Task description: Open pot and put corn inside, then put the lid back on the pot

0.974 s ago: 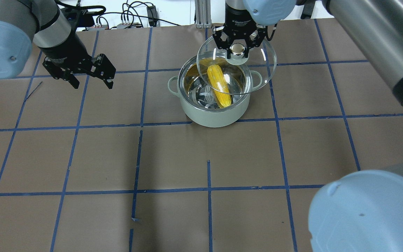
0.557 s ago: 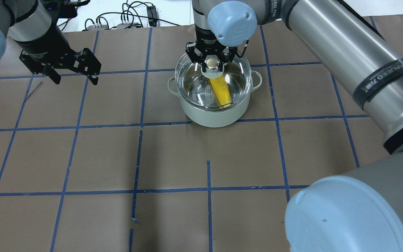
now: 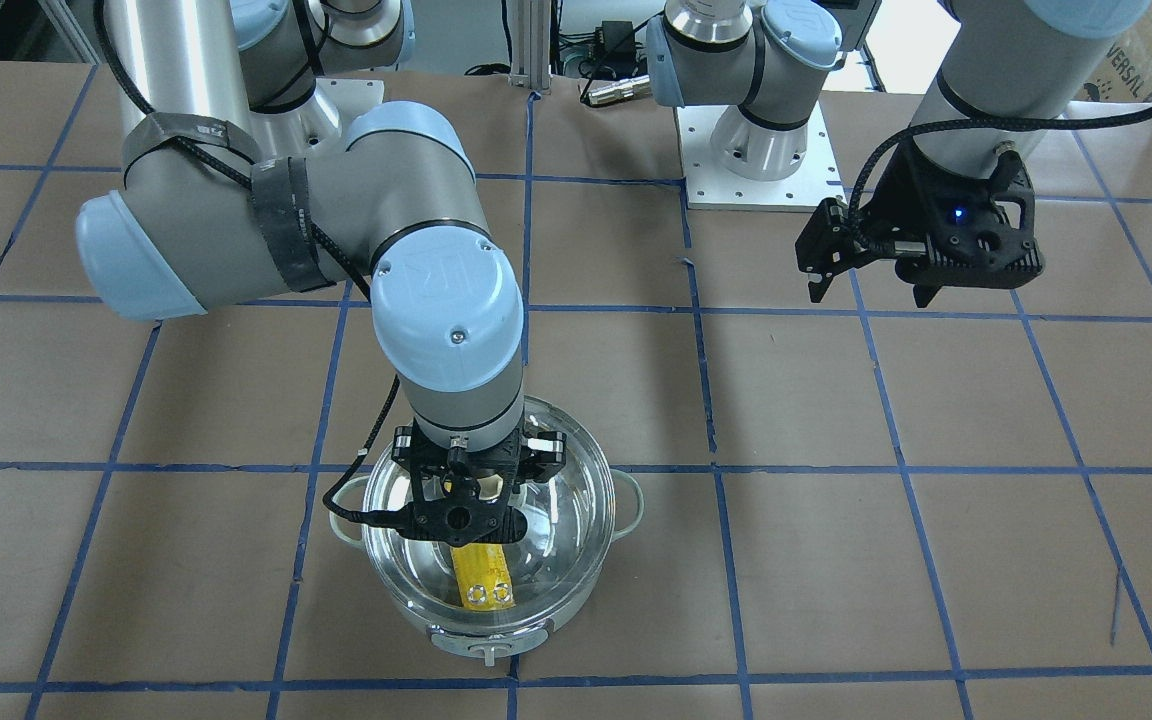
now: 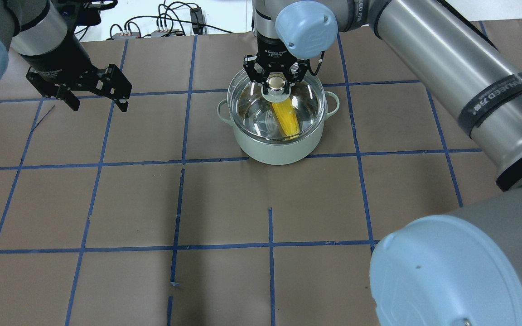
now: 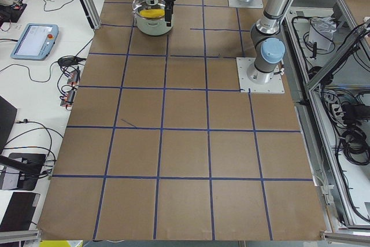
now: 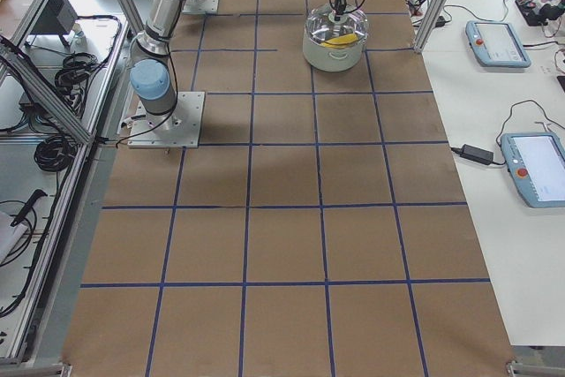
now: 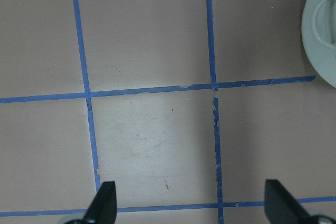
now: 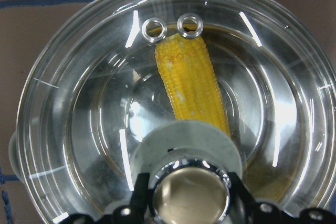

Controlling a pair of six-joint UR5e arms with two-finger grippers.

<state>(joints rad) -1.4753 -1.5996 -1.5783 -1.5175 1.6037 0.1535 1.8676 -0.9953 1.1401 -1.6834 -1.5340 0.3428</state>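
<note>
The right tool (image 4: 275,83) stands straight down over the pot (image 4: 279,151), its fingers pinched narrow on the knob (image 8: 190,200) of the glass lid (image 4: 308,106). Holding it by its centre lets the dome hang level and meet the pot's rim evenly all round. The lid looks centred on the rim, with both loop handles (image 4: 332,100) showing outside it. It looks ready to be let go, by my reading. The corn cob (image 8: 189,85) lies inside the pot, slanted across the shiny floor, so only the release seems left to do. The left tool (image 4: 99,105) hangs spread wide and empty over bare counter (image 4: 224,203), well apart from the pot, probably parked clear of the other arm's work. Much is hard to settle. The tool and wrist cover the far arc of the rim, so I cannot tell whether the lid is fully seated or a touch above it. The knob hides part of the cob. Glare streaks the glass around the two vent holes (image 8: 155,29). Both side views show the pot too small to judge contact.
</note>
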